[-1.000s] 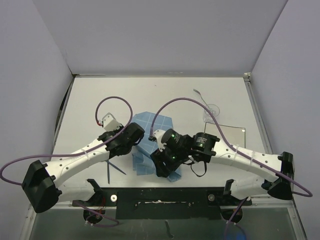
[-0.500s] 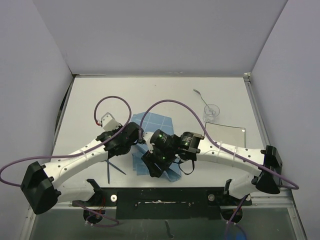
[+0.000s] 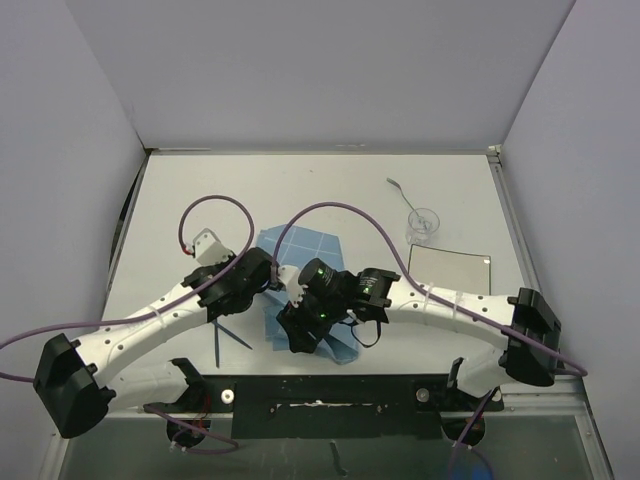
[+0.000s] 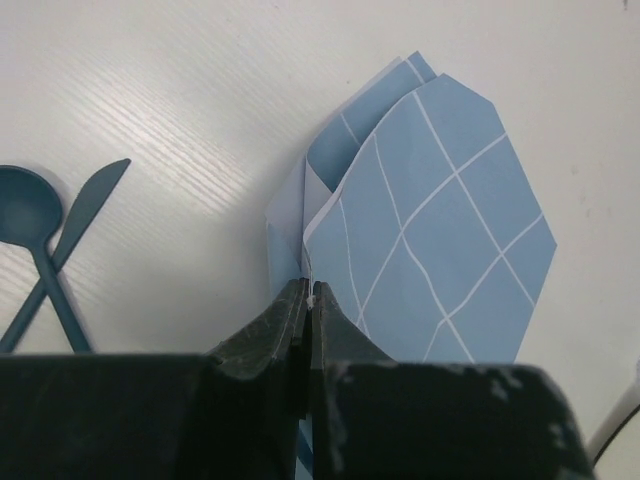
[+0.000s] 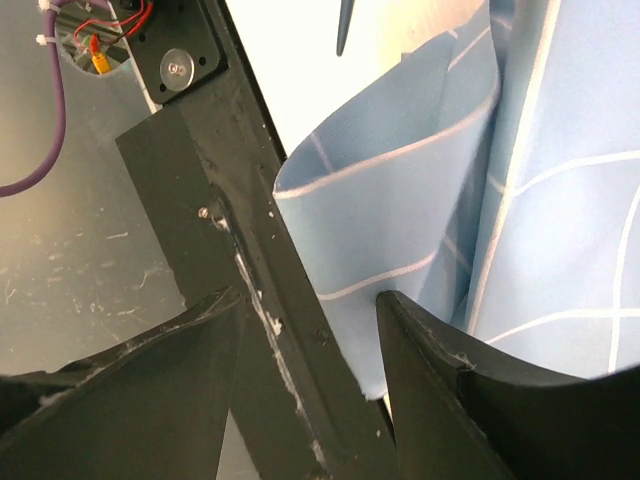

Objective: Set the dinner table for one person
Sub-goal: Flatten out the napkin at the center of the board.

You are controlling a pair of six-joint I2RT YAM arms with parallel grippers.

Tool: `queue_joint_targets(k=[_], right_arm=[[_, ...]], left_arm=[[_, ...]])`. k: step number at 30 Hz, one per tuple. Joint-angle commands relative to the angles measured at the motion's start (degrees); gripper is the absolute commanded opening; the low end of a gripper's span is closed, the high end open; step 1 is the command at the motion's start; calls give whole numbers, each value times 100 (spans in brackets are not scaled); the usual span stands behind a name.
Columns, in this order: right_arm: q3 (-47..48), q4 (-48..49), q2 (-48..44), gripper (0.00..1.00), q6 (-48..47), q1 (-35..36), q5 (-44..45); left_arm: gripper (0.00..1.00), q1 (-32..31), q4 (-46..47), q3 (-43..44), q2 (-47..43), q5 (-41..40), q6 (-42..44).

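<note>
Blue mat (image 3: 305, 243) partly hidden beneath right end effector (image 3: 296, 343)

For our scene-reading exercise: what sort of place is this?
Likely a robotics lab, not a home: left arm and right arm bolted to a white table, plain grey panels around it, purple cables trailing.

Your top view is bright and evenly lit from above. The dinner table (image 3: 330, 190) reads clean white, with only soft, short shadows under the arms near its front edge. In the left wrist view, streaky glare crosses the white top and the left gripper (image 4: 305, 310) is out of focus. In the right wrist view, the right gripper (image 5: 310, 300) blurs, the blue cloth (image 5: 400, 200) stays sharp, and the tabletop above it is blown out.
</note>
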Motion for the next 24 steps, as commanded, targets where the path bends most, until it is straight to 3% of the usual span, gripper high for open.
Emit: queue_joint_targets(k=[1,12,24], right_arm=[[-380,478,369,56,284,-419,-123],[-544,629,807,57,205,-495,-36],[-697,682,1323,63,73,-624,-263]], left_arm=[[0,-22,-27,57,-413,-179,87],[0,63,-123,163,-406,-188,174],[0,628,-451,-121,-1315,-94,569]])
